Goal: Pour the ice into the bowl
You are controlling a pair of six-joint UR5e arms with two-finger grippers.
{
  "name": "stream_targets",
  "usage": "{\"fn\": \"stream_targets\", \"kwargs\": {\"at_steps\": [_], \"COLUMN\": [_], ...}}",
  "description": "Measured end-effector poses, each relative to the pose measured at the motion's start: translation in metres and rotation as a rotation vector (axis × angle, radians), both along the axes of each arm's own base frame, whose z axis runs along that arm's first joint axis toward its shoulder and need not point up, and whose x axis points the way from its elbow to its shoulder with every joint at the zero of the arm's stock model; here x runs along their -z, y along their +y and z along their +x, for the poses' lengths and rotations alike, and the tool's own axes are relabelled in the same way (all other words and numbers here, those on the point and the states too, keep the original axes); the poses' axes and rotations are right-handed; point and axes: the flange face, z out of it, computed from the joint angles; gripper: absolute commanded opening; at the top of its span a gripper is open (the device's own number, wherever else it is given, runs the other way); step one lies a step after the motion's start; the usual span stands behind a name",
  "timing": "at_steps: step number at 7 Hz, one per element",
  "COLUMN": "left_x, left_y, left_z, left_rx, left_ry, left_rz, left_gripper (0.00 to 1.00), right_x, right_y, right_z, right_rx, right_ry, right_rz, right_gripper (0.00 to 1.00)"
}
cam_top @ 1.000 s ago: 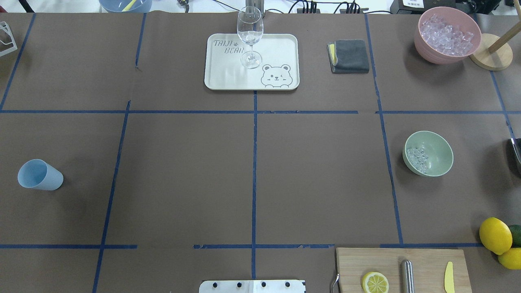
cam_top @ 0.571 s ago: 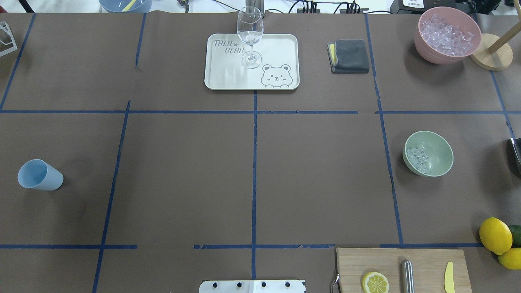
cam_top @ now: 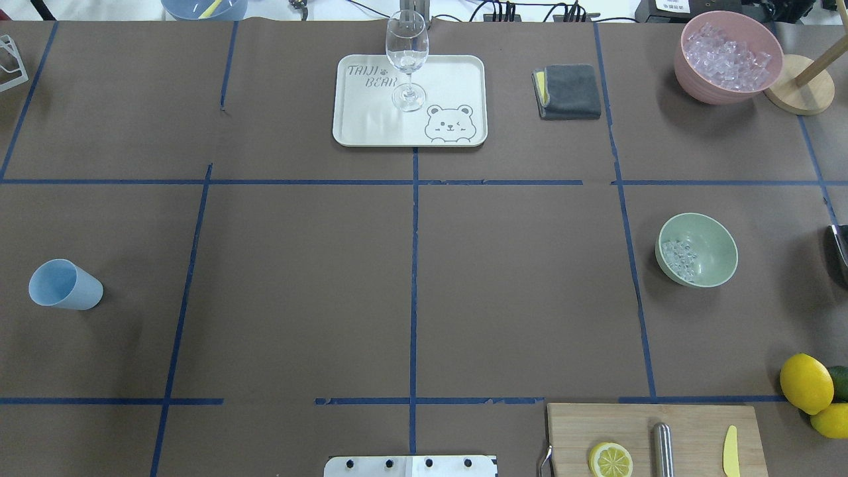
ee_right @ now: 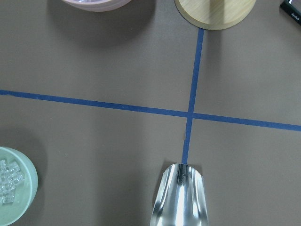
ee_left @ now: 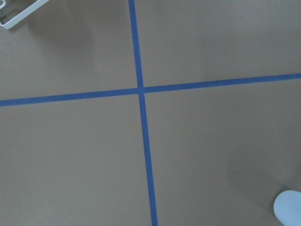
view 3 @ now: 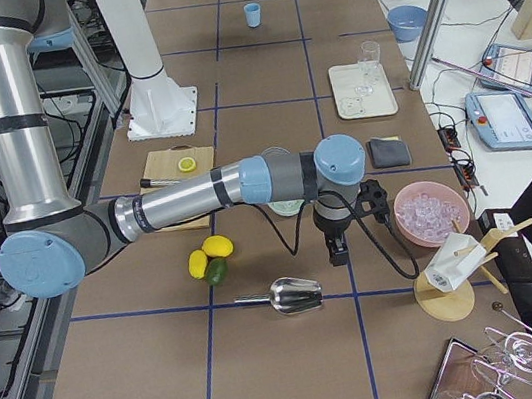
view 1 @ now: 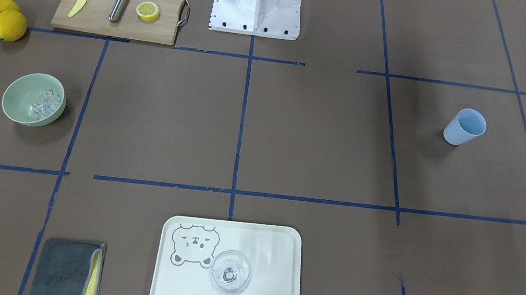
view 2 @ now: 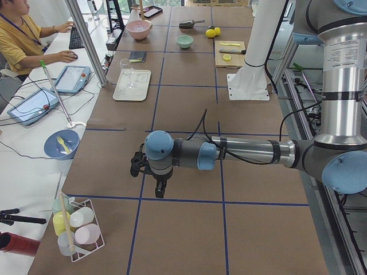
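Note:
The pale mint-green bowl (cam_top: 706, 244) stands on the right side of the table, also in the front-facing view as the bowl (view 1: 23, 96). A small heap of clear ice (cam_top: 679, 257) lies inside it against the wall, ice (view 1: 45, 103). In the right wrist view the bowl (ee_right: 21, 197) with ice (ee_right: 6, 181) sits at the lower left. My right gripper (view 3: 338, 252) hangs beyond the bowl, near the pink tub; I cannot tell its state. My left gripper (view 2: 160, 189) hovers over bare table at the far left end; its state is also unclear.
A metal scoop (ee_right: 181, 200) lies on the table right of the bowl. The pink tub (cam_top: 727, 56) of clear pieces and a wooden stand (cam_top: 798, 86) are at the back right. A light blue cup (cam_top: 65, 285), a tray (cam_top: 450, 73) with a stemmed glass (cam_top: 407, 59), a cutting board (cam_top: 689, 424) and lemons (cam_top: 806, 383) stand around.

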Motion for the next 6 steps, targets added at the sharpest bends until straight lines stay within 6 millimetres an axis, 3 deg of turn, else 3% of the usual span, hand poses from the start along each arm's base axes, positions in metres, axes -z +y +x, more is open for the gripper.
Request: {"fn": "stream_targets", "kwargs": {"at_steps": [2,6], "left_x": [0.004,-0.006], "left_y": [0.009,-0.012], "left_z": [-0.014,-0.013], "left_rx": [0.035,0.034], "left_ry": [-0.002,-0.005], "left_rz": [0.002,-0.015], "left_gripper": [1.00,1.00], "right_x": [-0.001,-0.017], "right_y": [0.000,0.000], "right_z": [-0.001,-0.010], "right_rx": [0.002,0.019], "right_ry": [0.001,-0.001], "right_rz": [-0.002,0.000], "right_gripper": [1.00,1.00]}}
